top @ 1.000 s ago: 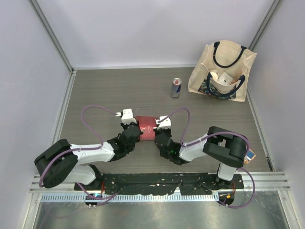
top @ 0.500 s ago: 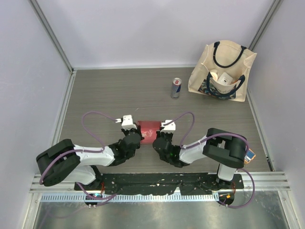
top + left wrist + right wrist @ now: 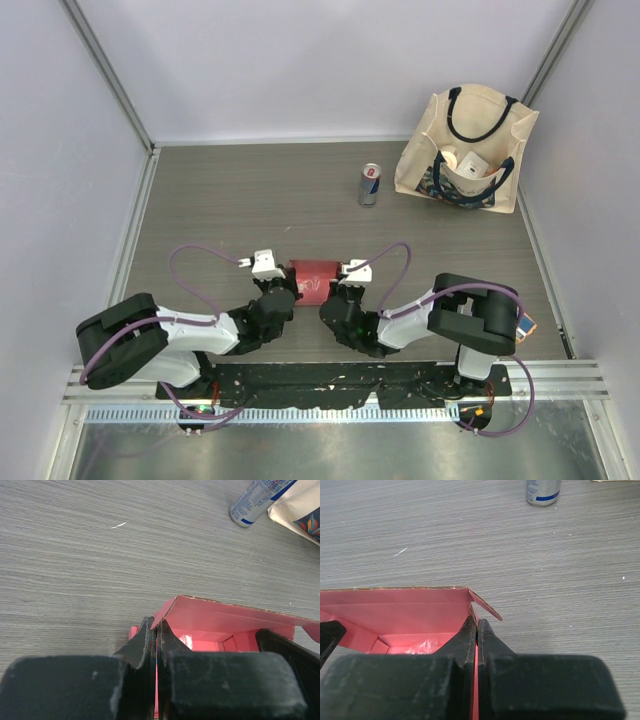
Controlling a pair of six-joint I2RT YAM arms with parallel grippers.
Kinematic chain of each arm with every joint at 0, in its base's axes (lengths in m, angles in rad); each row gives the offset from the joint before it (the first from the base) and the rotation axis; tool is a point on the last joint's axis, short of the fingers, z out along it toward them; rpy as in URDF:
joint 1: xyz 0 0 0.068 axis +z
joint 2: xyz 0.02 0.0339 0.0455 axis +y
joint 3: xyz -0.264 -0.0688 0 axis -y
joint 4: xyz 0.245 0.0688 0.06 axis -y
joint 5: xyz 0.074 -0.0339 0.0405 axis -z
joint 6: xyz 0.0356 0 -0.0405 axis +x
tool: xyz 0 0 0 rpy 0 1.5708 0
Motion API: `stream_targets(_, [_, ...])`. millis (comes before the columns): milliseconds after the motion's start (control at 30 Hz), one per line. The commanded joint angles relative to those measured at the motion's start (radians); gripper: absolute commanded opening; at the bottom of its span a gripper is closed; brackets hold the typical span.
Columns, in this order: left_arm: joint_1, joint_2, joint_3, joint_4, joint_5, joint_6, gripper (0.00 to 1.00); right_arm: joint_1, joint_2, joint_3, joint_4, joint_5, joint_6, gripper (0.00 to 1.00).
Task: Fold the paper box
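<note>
One paper box [image 3: 312, 276], long axis left to right, lies nearward of the drink can [image 3: 370, 184]; left gripper [image 3: 155, 626] pinched tight on its left end wall, right gripper [image 3: 475, 622] likewise on its right.

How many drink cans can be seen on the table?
1. The can stands upright, far side, just left of the tote bag; the bag might hide more.

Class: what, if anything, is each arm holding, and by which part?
Both hold the paper box: the left jaws are shut on its left end wall, the right jaws on its right end wall.
</note>
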Motion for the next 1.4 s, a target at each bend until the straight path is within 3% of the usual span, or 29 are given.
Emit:
stream_targets(0, [-0.010, -0.013, -0.037, -0.082, -0.116, -0.050, 0.00, 0.014, -0.029, 0.003, -0.114, 0.105, 0.138, 0.02])
stream_targets(167, [-0.030, -0.033, -0.064, -0.094, -0.139, -0.085, 0.00, 0.040, -0.029, -0.012, -0.122, 0.134, 0.153, 0.02])
stream_targets(433, [-0.087, -0.040, -0.067, -0.128, -0.229, -0.104, 0.00, 0.069, -0.153, -0.052, -0.176, 0.053, 0.043, 0.28])
stream_targets(533, [-0.110, -0.031, -0.064, -0.131, -0.272, -0.113, 0.00, 0.079, -0.262, -0.069, -0.301, -0.011, 0.066, 0.42])
stream_targets(567, [-0.116, -0.031, -0.066, -0.133, -0.280, -0.114, 0.00, 0.080, -0.299, -0.069, -0.403, -0.030, 0.082, 0.50])
stream_targets(733, [-0.124, -0.043, -0.070, -0.139, -0.298, -0.124, 0.00, 0.089, -0.552, -0.061, -0.752, -0.157, 0.225, 0.54])
stream_targets(800, [-0.127, -0.040, -0.060, -0.151, -0.302, -0.116, 0.00, 0.083, -0.642, -0.098, -0.792, -0.209, 0.196, 0.66])
stream_targets(900, [-0.136, -0.046, -0.050, -0.156, -0.308, -0.101, 0.00, -0.022, -0.794, -0.106, -0.765, -0.495, 0.025, 0.67])
stream_targets(1000, [-0.139, -0.059, -0.046, -0.148, -0.308, -0.059, 0.00, -0.246, -0.847, -0.098, -0.696, -0.833, -0.121, 0.66])
stream_targets(1033, [-0.140, -0.063, -0.043, -0.144, -0.306, -0.041, 0.00, -0.373, -0.833, -0.095, -0.669, -0.922, -0.156, 0.65])
stream_targets(1167, [-0.140, -0.096, -0.030, -0.137, -0.277, 0.074, 0.00, -0.577, -0.685, -0.054, -0.504, -1.332, -0.325, 0.58])
stream_targets(1367, [-0.140, -0.128, -0.032, -0.091, -0.211, 0.195, 0.00, -0.695, -0.387, 0.032, -0.317, -1.660, -0.388, 0.57])
